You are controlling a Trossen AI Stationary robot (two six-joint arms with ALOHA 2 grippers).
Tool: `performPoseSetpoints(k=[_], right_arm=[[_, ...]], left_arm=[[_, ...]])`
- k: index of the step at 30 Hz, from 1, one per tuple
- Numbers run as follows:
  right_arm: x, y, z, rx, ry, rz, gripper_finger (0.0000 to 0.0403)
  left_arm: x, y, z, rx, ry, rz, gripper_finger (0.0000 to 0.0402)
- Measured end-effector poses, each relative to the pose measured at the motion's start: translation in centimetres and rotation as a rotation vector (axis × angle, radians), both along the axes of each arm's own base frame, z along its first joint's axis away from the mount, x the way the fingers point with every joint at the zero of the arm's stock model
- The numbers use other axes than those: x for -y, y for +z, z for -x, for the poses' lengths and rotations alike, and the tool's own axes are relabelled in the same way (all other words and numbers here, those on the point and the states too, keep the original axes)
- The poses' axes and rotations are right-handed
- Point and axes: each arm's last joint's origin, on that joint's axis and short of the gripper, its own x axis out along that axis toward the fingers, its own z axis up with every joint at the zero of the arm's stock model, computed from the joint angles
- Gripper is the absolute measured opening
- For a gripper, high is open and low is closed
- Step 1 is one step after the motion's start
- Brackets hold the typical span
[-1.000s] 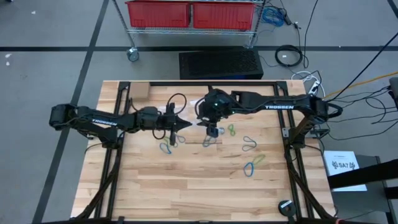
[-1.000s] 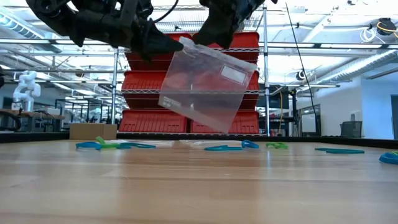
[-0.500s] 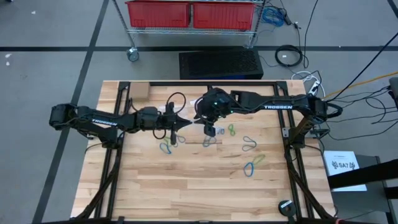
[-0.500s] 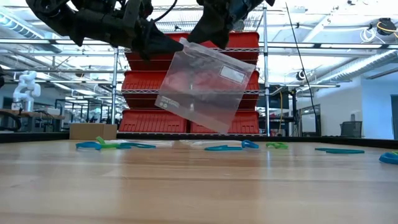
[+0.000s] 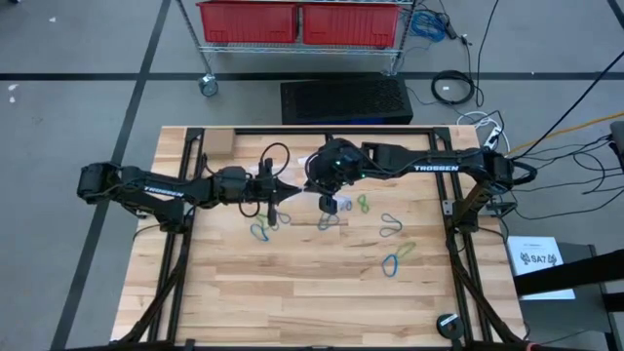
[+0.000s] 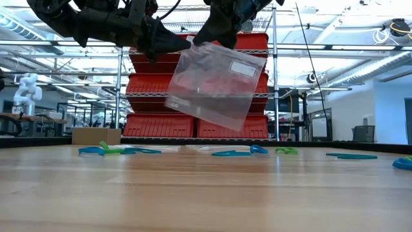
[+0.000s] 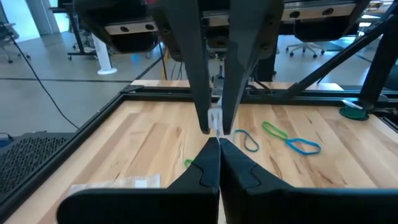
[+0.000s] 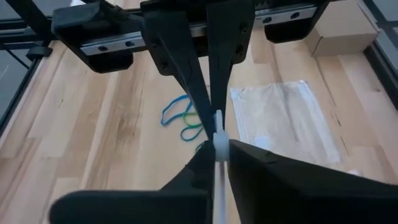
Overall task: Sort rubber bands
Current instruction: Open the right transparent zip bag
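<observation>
A clear plastic bag (image 6: 215, 84) with a white label hangs tilted in the air between both arms over the table's middle. My left gripper (image 5: 290, 196) and my right gripper (image 5: 326, 199) are both shut on its top edge, tips nearly meeting. Rubber bands lie flat on the wood: blue and green ones (image 5: 263, 229) below the left gripper, a green one (image 5: 363, 203), dark ones (image 5: 392, 226), and a blue-green pair (image 5: 398, 256). The low view shows them in a row (image 6: 232, 153). My left gripper pinches the bag's top edge at its upper corner (image 6: 187, 46), coming level from the table's left. The bag hangs below, clear of the table. My right gripper pinches the white top strip (image 8: 217, 142) close beside the left fingertips, slanting down from the right and far side. The bag hangs slack and tilted below it.
A second clear bag (image 8: 286, 118) lies flat on the table beyond the grippers, toward the far edge. A small cardboard box (image 5: 218, 141) sits at the far left corner. Black frame rails (image 5: 175, 263) run along both table sides. Bare wood fills the near half.
My left gripper kept its hold on the bag, and my right gripper has closed on it. The bag has swung a little in the air: its lower edge has risen slightly and it hangs a bit flatter than a second ago. The rubber bands have not moved.
</observation>
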Motion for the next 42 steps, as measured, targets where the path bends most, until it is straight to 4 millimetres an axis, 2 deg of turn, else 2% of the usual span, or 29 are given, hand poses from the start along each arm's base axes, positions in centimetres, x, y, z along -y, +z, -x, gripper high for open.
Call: performPoseSetpoints(k=[20,30,42], right_arm=[[-0.1,-0.9,1.0,-0.146,-0.029,-0.019,0.0009],[-0.8,-2.0,2.4,-0.342,-0.078,0.000,0.0009],[-1.8,-2.7,3.4,-0.470,-0.088,-0.031,0.0009]], left_arm=[[0.0,0.1,0.0,0.010,0.011,-0.021,0.0000],[-0.1,0.6,0.4,0.024,0.035,-0.033,0.0000],[-0.4,0.7,0.5,0.026,0.046,-0.032,0.0000]])
